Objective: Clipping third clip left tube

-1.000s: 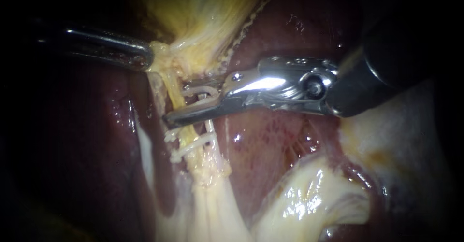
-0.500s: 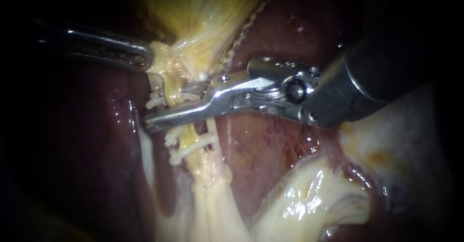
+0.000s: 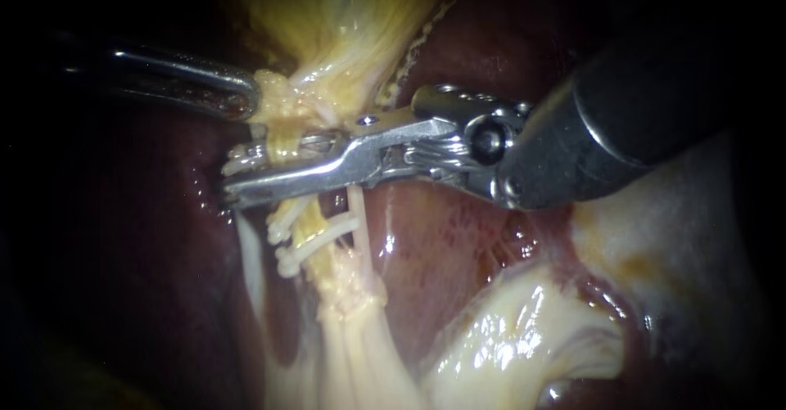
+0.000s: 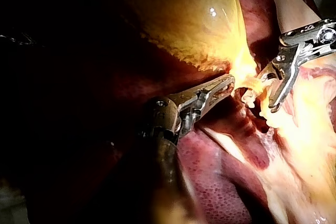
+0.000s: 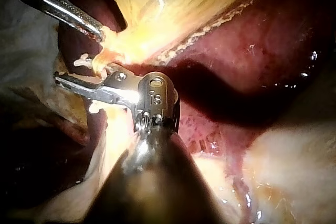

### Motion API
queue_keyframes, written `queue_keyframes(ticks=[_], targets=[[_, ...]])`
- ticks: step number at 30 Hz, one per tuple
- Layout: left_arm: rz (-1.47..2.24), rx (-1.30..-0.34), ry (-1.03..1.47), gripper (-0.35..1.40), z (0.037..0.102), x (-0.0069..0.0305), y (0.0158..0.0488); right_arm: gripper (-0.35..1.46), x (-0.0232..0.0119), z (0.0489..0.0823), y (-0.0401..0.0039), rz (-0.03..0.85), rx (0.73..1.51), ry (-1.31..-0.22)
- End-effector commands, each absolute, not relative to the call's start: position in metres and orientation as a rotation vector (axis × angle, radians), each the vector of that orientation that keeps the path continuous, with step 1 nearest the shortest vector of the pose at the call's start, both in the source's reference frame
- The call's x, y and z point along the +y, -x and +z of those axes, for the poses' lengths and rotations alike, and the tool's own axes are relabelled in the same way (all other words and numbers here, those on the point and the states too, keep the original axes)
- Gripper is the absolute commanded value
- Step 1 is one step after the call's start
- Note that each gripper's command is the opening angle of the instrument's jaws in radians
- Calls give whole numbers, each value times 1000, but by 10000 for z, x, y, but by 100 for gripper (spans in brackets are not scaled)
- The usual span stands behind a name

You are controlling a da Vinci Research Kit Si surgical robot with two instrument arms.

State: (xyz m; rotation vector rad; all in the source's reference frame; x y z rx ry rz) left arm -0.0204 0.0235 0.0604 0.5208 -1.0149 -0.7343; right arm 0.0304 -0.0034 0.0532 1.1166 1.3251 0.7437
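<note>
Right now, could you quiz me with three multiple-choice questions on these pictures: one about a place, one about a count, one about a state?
1. Where does the right instrument reach?
A) across the left tube, just above the white clips
B) far from any tube
C) out of the picture

2. How many white clips sit on the tube below it?
A) none
B) two
C) five

3. The left instrument has its pincer:
A) wide open in the air
B) out of sight
C) shut on yellowish tissue

Answers: 1 A, its tip lies across the tube above the clips. 2 B, two white clips show close together on the tube. 3 C, the endoscope and left wrist views show it clamped on the tissue.
</note>
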Motion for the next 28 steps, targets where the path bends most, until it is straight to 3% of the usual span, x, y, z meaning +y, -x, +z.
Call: queue_keyframes(ticks=[1, 8, 11, 28], targets=[[-734, -1015, -521, -35, 604, 235, 204, 21, -32, 532, -303, 750, 1326, -1111], [-734, -1015, -521, -35, 604, 235, 205, -6, -25, 538, -298, 783, 1330, -1082], [-735, -1015, -521, -35, 604, 235, 205, -34, -23, 543, -294, 782, 1330, -1080], [-735, -1015, -521, -35, 604, 235, 205, -35, -24, 555, -286, 782, 1327, -1082]])
